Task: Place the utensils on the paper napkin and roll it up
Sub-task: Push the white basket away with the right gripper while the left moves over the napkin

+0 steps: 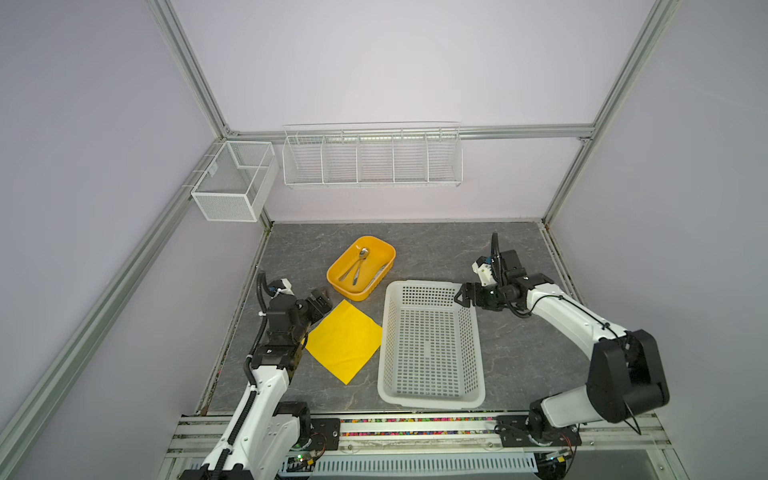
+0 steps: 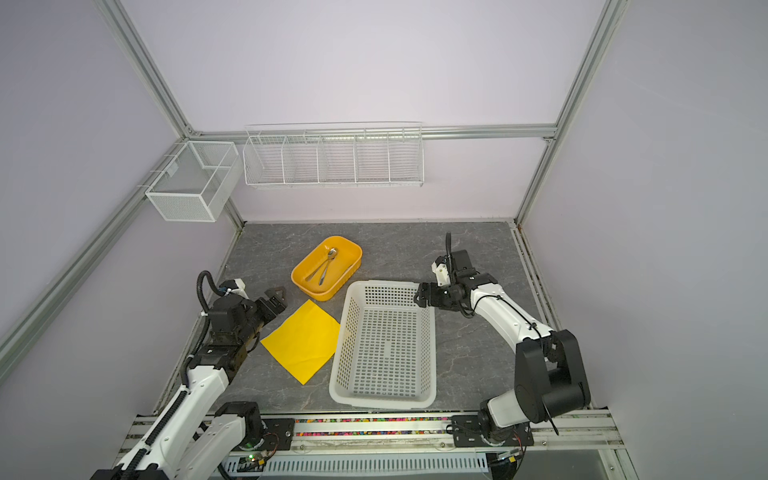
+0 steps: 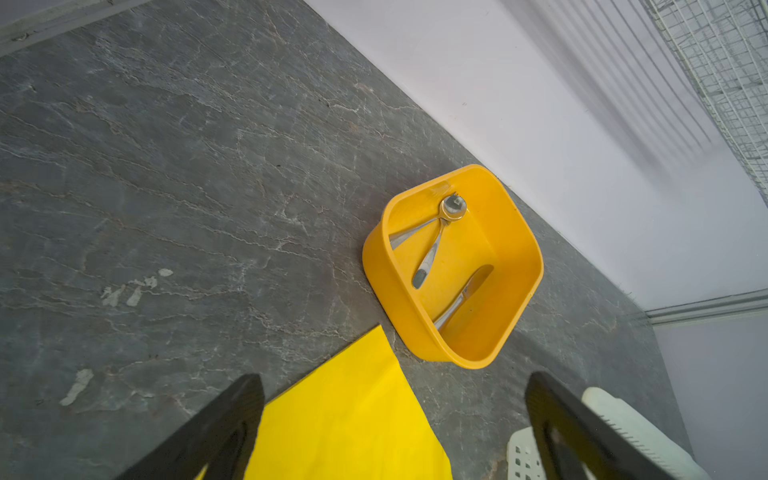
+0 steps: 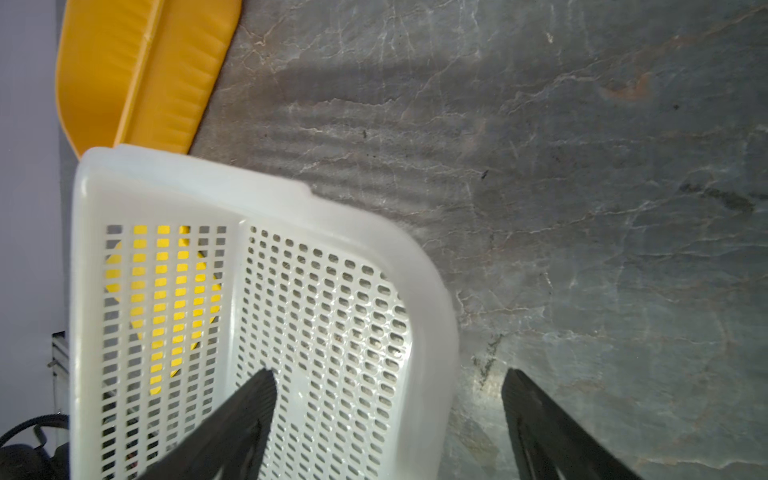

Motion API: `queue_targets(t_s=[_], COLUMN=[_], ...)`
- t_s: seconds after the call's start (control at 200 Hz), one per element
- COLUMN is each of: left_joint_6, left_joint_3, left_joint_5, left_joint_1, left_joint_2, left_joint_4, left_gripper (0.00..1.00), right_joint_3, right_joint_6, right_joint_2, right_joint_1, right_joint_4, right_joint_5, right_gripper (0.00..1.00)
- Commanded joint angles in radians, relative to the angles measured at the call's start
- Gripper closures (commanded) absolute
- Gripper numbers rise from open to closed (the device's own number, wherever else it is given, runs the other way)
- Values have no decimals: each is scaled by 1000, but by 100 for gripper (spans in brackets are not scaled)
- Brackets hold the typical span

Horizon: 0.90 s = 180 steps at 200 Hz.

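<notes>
L pincer (image 2: 277,300), agape & empty, hovers nr tub (image 3: 536,266): best nip utensils (image 3: 432,249) by handles, one apiece. R pincer (image 2: 422,297) agape too.

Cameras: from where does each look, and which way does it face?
Top views: high above the front, looking down on the table; both arms, left gripper and right gripper open.
Left wrist: behind its two fingers, facing the utensils in the yellow tub.
Right wrist: behind its fingers, over the white basket rim.
All share tub, paper napkin and basket.
</notes>
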Motion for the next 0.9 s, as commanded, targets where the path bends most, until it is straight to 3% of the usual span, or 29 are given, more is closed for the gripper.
queue_targets(t_s=[0.0,0.25,0.35,0.5,0.63,0.74,0.895], left_joint_6=[-18,-12,-29,-63,-75,-71,-56], left_joint_3=[-15,-2,-11,-27,-28,-41,-51], left_joint_5=[50,114,137,153,156,133,103], left_joint_1=[3,4,4,3,2,2,2], left_joint_2=[-8,-20,-32,-59,-109,-149,-177], left_joint_4=[-19,-62,-70,-84,-123,-146,-147], left_gripper=[1,1,1,1,1,1,1], right_joint_3=[81,344,475,676,902,975,810], right_joint_6=[-15,-112,-153,-224,-240,-214,-189], right_joint_2=[80,310,414,572,682,639,403], right_joint_1=[-3,-78,-158,-223,-238,-231,-163], right_joint_4=[-62,-127,-146,-174,-306,-363,-284], right_joint_5=[124,236,285,263,254,223,219], right_gripper=[12,12,11,12,12,12,12])
